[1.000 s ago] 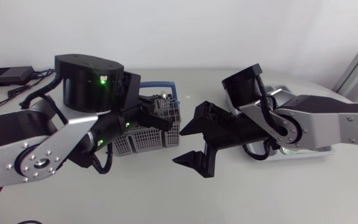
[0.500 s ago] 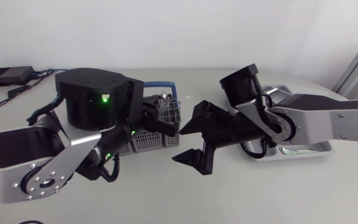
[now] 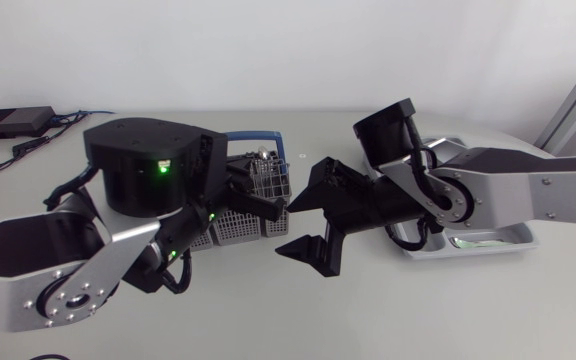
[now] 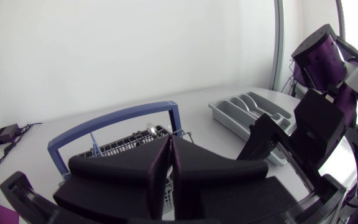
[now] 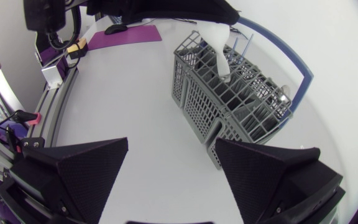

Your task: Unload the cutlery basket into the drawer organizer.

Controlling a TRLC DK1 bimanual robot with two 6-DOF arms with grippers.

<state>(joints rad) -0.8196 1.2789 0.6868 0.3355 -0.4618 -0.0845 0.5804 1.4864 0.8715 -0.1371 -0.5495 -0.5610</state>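
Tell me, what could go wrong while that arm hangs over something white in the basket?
The white utensil below the left gripper reaches down into the cutlery basket; lifted, it could snag on the grid or blue handle and tip the basket. The open right gripper hangs close beside, so the arms might collide.

Pale table (image 3: 388,310), small black box (image 3: 13,122) — cabled

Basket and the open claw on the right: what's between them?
Nothing, only bare table between the right gripper and the basket; the right wrist view shows it.
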